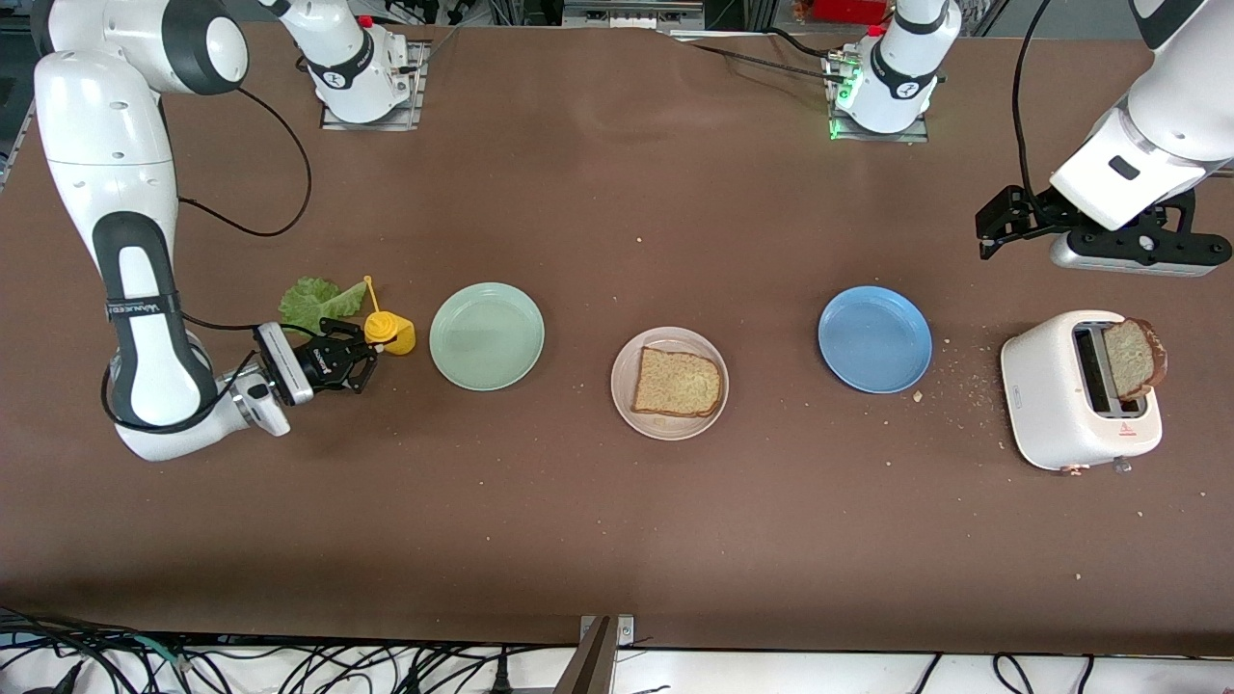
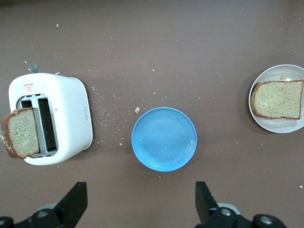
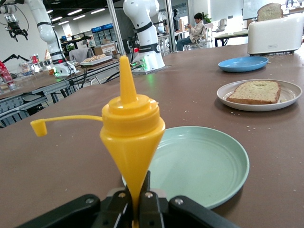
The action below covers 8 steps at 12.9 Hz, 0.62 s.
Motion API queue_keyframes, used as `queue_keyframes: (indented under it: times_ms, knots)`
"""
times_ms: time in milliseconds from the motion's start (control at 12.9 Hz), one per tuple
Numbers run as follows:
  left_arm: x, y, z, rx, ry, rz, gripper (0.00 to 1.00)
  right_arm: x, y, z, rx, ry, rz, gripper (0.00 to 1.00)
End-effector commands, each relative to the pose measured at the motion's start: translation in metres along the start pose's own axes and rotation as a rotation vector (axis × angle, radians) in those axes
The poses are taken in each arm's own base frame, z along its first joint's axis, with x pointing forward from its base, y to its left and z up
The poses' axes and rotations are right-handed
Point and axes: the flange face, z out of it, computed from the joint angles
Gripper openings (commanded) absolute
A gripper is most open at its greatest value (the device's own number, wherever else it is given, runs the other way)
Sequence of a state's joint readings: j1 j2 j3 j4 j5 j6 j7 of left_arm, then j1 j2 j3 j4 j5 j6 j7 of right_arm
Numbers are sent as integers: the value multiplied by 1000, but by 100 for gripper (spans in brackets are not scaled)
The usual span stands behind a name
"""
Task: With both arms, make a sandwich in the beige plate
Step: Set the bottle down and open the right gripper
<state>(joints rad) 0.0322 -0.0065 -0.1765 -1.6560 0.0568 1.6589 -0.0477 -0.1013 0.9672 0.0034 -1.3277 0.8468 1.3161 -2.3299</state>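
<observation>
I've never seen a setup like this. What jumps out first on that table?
Probably the right gripper, shut on a yellow squeeze bottle beside the mint-green plate. Mid-table, one bread slice lies on the beige plate, and another slice sticks out of the white toaster under the open left gripper.

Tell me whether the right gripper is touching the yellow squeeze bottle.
Touching. The right wrist view shows the right gripper shut on the yellow squeeze bottle, its fingers pinching the narrow tapered end.

Bread slice [image 1: 678,383] on beige plate [image 1: 627,361].
</observation>
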Motion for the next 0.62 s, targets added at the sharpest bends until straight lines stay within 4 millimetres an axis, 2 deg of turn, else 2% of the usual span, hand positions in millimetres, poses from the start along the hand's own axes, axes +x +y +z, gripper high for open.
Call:
queue_keyframes:
  times_ms: [0, 232, 464, 542]
  knots:
    - [2, 2, -4, -17, 5, -3, 100, -21, -8, 8, 0, 37, -58, 0]
    - [2, 3, -4, -17, 5, 0, 100, -34, -9, 14, 1, 56, -46, 0]
    - [2, 3, -5, -17, 7, 0, 100, -50, -16, 11, -12, 71, -24, 0]
    - [2, 3, -5, -17, 7, -2, 100, -50, -17, 9, -13, 70, -15, 16]
